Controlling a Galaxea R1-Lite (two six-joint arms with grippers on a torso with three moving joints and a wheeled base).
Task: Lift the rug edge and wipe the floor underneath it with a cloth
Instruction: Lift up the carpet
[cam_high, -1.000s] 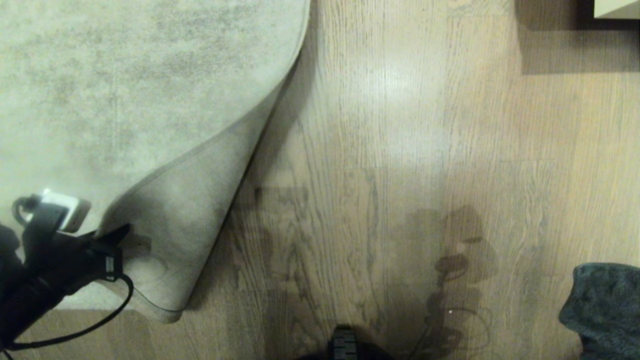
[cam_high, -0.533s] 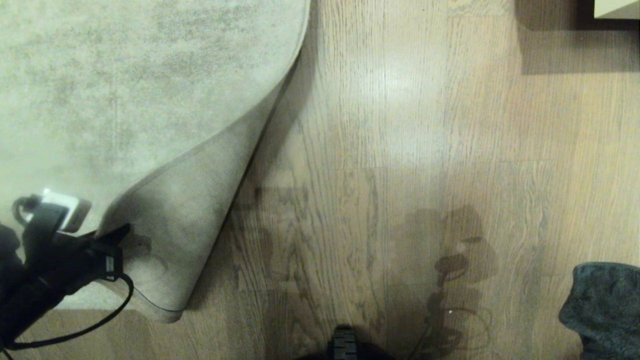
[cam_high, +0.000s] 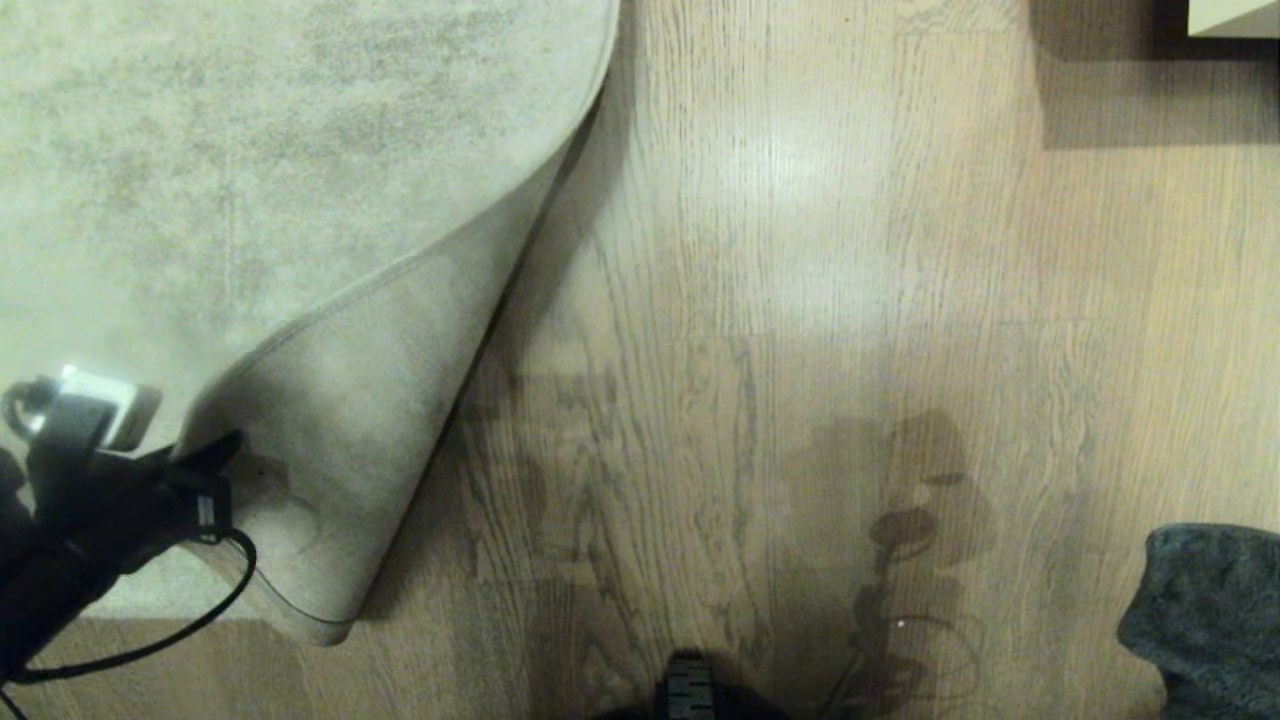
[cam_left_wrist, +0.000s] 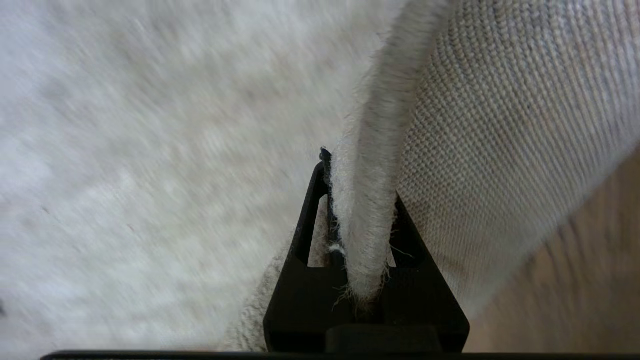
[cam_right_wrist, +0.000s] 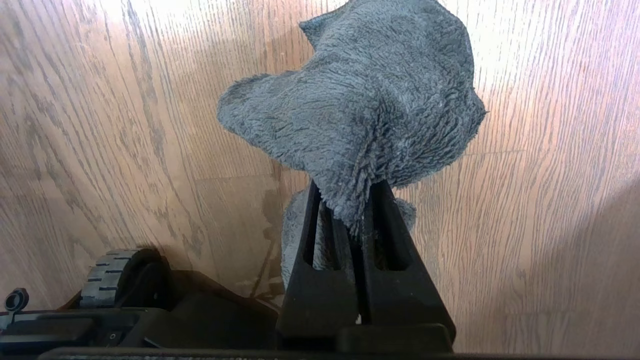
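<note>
The pale mottled rug (cam_high: 250, 150) covers the left of the head view, and its near corner is folded back so the plain backing (cam_high: 340, 430) faces up. My left gripper (cam_high: 225, 455) is shut on the rug's edge (cam_left_wrist: 370, 210) at the lower left, with the pile side and the woven backing (cam_left_wrist: 500, 125) on either side of the black fingers (cam_left_wrist: 310, 200). Bare wood floor (cam_high: 800, 350) lies to the right of the fold. My right gripper (cam_right_wrist: 345, 200) is shut on the dark grey fuzzy cloth (cam_right_wrist: 360, 100), which shows at the lower right edge (cam_high: 1210, 610).
A dark shadowed block with a pale piece of furniture (cam_high: 1235, 15) sits at the far right corner. My base's wheel (cam_high: 690, 690) shows at the bottom centre, and a black cable (cam_high: 150, 650) loops under the left arm. Wood floor (cam_right_wrist: 550, 200) lies beneath the cloth.
My left gripper has drawn the rug's edge a little further left, so the folded corner has shifted left. The cloth at the lower right has not moved.
</note>
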